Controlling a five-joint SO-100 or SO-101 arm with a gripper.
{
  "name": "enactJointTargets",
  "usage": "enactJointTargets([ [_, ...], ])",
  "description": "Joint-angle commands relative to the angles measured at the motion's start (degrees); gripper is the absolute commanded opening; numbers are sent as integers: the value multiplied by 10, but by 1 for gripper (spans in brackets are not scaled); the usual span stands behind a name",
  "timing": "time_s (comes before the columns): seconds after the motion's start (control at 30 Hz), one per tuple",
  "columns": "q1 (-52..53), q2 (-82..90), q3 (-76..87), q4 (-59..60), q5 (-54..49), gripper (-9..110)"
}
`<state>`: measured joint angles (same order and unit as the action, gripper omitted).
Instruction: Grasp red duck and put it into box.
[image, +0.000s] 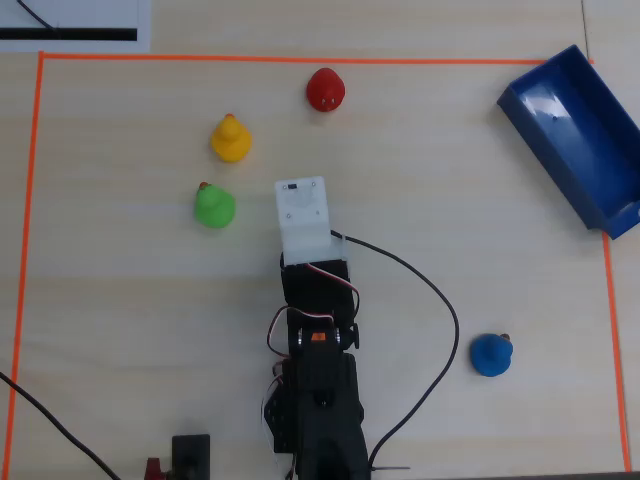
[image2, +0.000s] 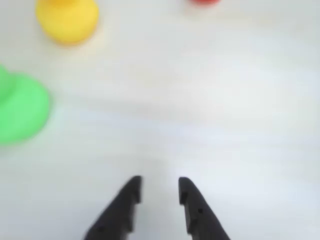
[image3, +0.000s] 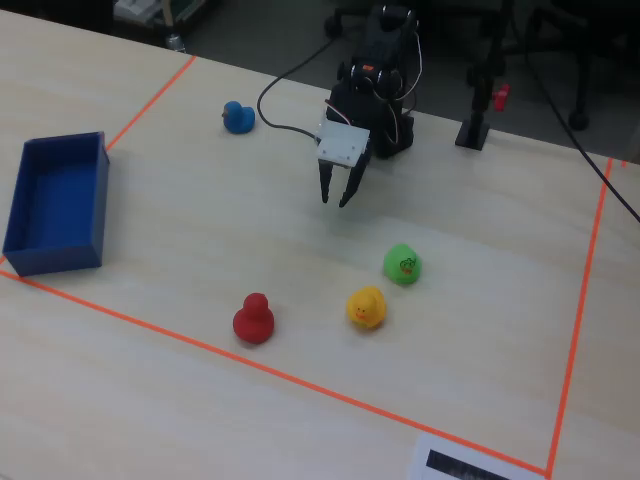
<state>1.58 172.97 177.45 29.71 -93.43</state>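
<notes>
The red duck (image: 325, 90) stands near the far orange tape line, also seen in the fixed view (image3: 254, 319); only its lower edge (image2: 204, 1) shows at the top of the wrist view. The dark blue box (image: 580, 130) lies empty at the overhead view's upper right, at the fixed view's left (image3: 60, 195). My gripper (image3: 335, 198) hangs above the bare table in the middle, well short of the red duck. Its jaws (image2: 159, 187) are slightly apart with nothing between them. In the overhead view the fingers are hidden under the white wrist block (image: 302, 215).
A yellow duck (image: 231, 139) and a green duck (image: 214, 206) stand to the left of the gripper, both also in the wrist view (image2: 67, 20) (image2: 20, 107). A blue duck (image: 491, 355) sits at lower right. Orange tape (image: 300, 59) frames the area. A black cable (image: 440, 300) loops beside the arm.
</notes>
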Motion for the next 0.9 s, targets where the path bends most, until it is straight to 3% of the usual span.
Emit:
enactJointTargets([
  [0.0,1,-152,-82,-92,26,15],
  [0.33,22,-494,-263,-483,245,22],
  [0.57,32,-685,-374,-609,282,23],
  [0.87,52,-923,-539,-700,253,25],
])
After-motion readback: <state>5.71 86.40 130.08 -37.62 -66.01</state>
